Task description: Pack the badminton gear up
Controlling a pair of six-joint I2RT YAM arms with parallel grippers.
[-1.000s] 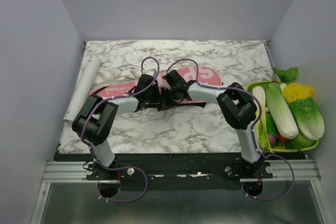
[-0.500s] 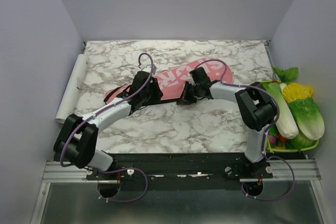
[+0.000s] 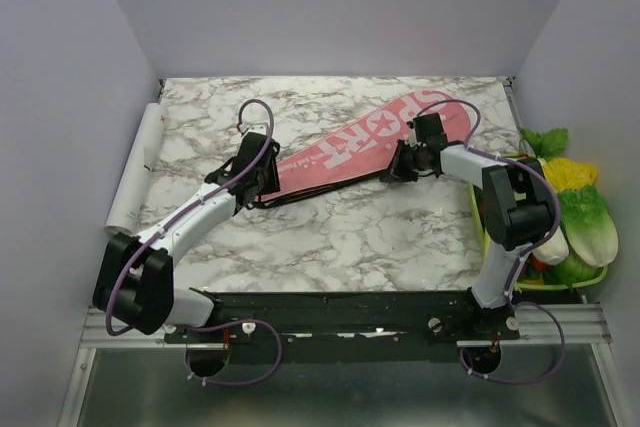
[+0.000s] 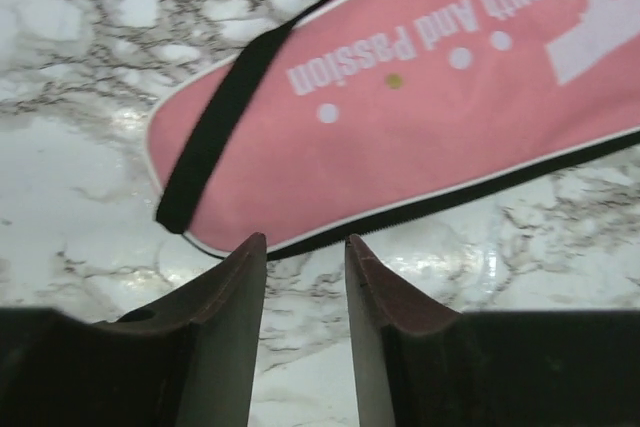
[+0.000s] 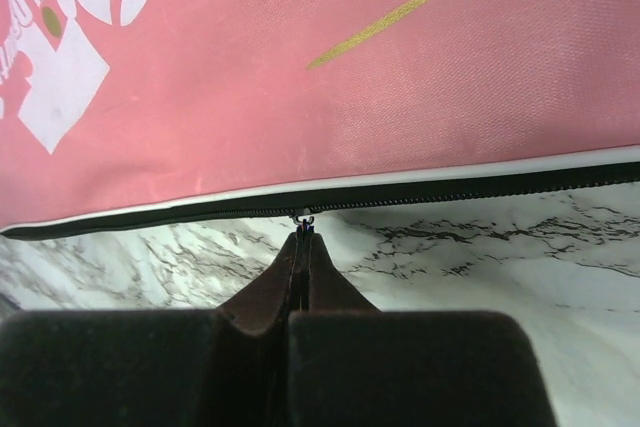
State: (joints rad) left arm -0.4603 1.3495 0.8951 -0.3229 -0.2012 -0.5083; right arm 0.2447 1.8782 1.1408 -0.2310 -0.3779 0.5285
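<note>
The long pink racket bag (image 3: 375,137) with white "SPORT" lettering and black edging lies slanted across the marble table. My right gripper (image 3: 398,169) is shut on the small zipper pull (image 5: 303,221) on the bag's black zip edge (image 5: 450,192). My left gripper (image 3: 258,187) is open and empty, just short of the bag's narrow handle end (image 4: 300,137), its fingertips (image 4: 255,247) above bare table. The white tube (image 3: 132,167) lies along the table's left edge. No rackets show.
A green basket (image 3: 480,165) of toy vegetables (image 3: 580,217) stands at the table's right edge, close to the right arm. A black strap (image 4: 215,132) crosses the bag's narrow end. Grey walls close in the left, back and right.
The bag has swung and slid toward the back right. My right gripper moved right along its zip edge with the pull. My left gripper moved left toward the handle end.
</note>
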